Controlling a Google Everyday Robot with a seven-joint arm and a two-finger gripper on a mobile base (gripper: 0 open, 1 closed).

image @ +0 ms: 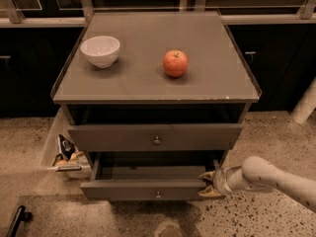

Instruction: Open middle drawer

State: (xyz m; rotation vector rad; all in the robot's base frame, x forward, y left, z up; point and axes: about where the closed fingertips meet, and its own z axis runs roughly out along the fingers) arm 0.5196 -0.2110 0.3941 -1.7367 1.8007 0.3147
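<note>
The middle drawer (138, 189) sits pulled part-way out at the lower centre of the frame, its knob (158, 195) facing the camera. The gripper (203, 184) reaches in from the lower right, at the right end of that drawer front, with its two fingers (207, 175) spread apart, one above the other. A bowl (100, 51) and an apple (175, 63) stand well apart on the cabinet top (148, 85).

A speckled stone floor (276, 132) surrounds the grey tabletop (148, 85), dark cupboards (29, 78) stand behind, and the end effector (208, 184) sits low at right.
</note>
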